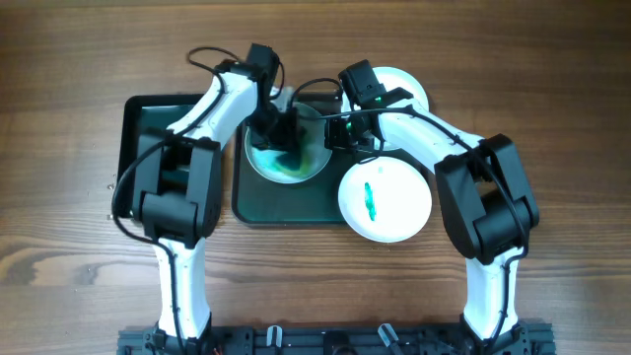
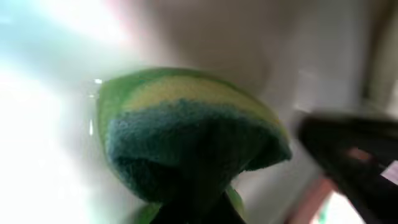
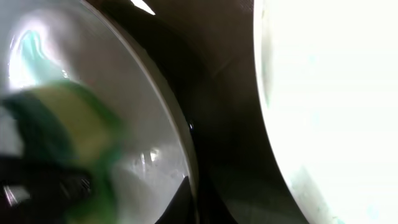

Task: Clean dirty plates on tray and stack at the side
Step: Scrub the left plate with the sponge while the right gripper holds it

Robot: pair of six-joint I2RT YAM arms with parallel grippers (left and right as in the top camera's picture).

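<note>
Now the left jaws clench the sponge (image 2: 186, 137), pressing it on the plate (image 1: 312, 160) in the tray (image 1: 276, 207) to wipe the smear (image 1: 286, 174); right jaws at its rim (steadying, probably), grip I cannot tell.

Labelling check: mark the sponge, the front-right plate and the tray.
sponge (image 2: 186, 137): left wrist view, dark scrub face.
front-right plate (image 1: 394, 202): overhead view, white surface beside its smear.
tray (image 1: 286, 204): overhead view, bare front floor.

Table (image 1: 59, 59) is seen as matt, grained wood. Plates (image 1: 399, 207) are seen as smooth and glossy white, with highlights reflected. Sponge (image 2: 186, 137) is shown with a rough, fibrous dark-green face on softer yellow-green foam.
</note>
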